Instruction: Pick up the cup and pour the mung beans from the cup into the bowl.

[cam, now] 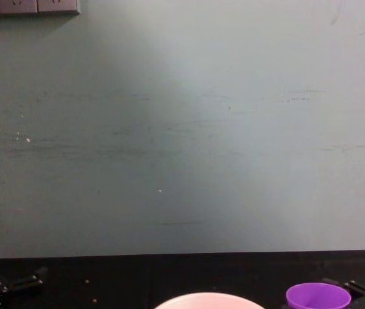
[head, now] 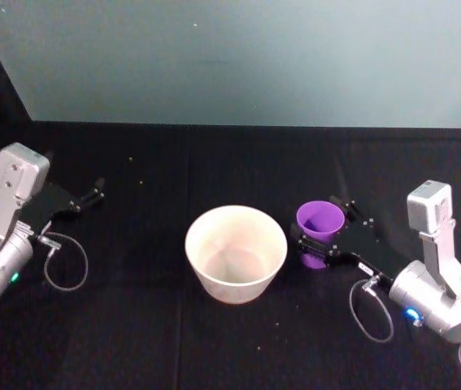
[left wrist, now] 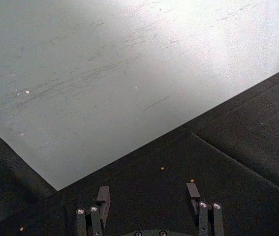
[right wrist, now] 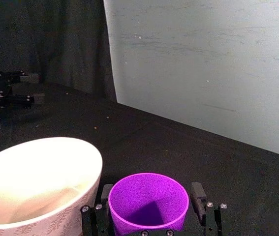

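The purple cup stands upright on the black cloth, just right of the bowl, a wide pale bowl with a pinkish-white rim. My right gripper is open, with one finger on each side of the cup. In the right wrist view the fingers flank the cup with a thin gap, and the bowl sits close beside it. The cup's inside looks plain purple. The mung beans are hidden from view. My left gripper rests open at the far left, nothing between its fingers.
A grey-green wall rises behind the black table. A few small specks lie scattered on the cloth. Loose cables loop beside each wrist, one of them the right arm's cable. Bare cloth lies in front of the bowl.
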